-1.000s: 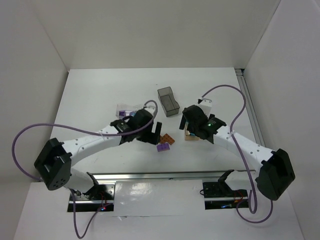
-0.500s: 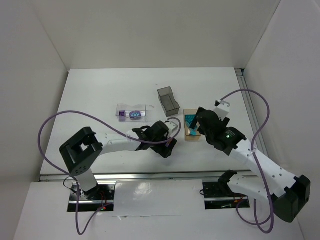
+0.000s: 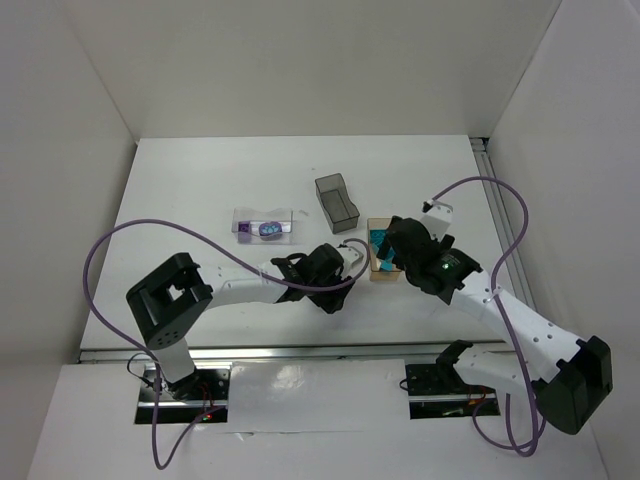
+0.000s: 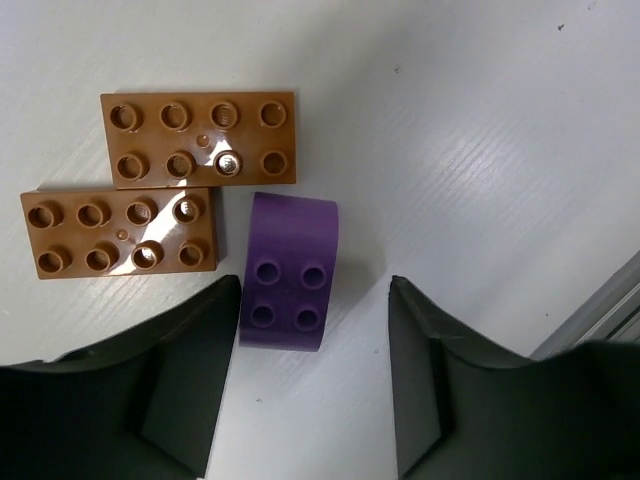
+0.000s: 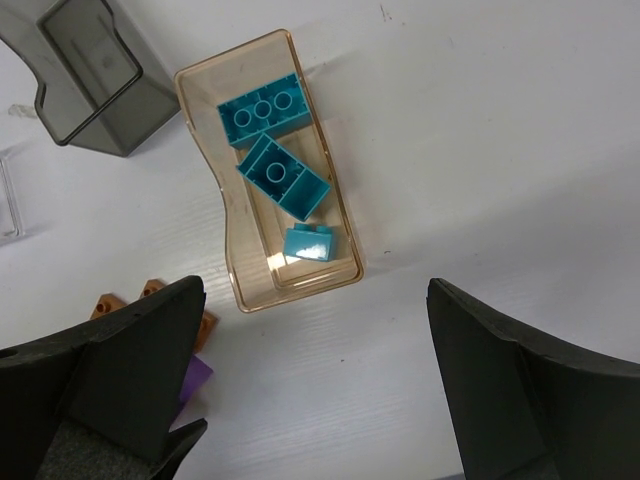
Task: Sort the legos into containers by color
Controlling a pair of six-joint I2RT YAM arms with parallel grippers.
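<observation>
Two brown bricks (image 4: 198, 138) lie side by side on the white counter (image 4: 480, 120), long edges together and a little staggered. The small purple brick (image 4: 290, 272) sits tucked into the corner they make, very near both; I can't tell whether it touches either. The left pincer (image 4: 315, 290) is down over it, about half open, one finger on each side of the brick's near end. The finger on the brown-brick side is right at the purple edge and close to the lower brown brick. The other finger stands apart, with bare counter between it and the brick, so nothing is gripped. A strip of metal rail (image 4: 605, 305) shows at the counter's near edge.

From overhead the left pincer hides all three of these bricks.

Just to the right, the right pincer (image 5: 315, 290) hangs above the right side of the tan box (image 5: 258, 250), spread wide and holding nothing. Three teal bricks (image 5: 283, 178) lie in that box in a loose row along its length. In the overhead view this pincer covers part of the box.

Beyond the tan box stands the dark grey box (image 5: 95, 85), with no brick showing in it. Further left, well apart from the brown bricks, is the clear box (image 3: 285, 228), with an oval brick (image 3: 270, 229) inside.
</observation>
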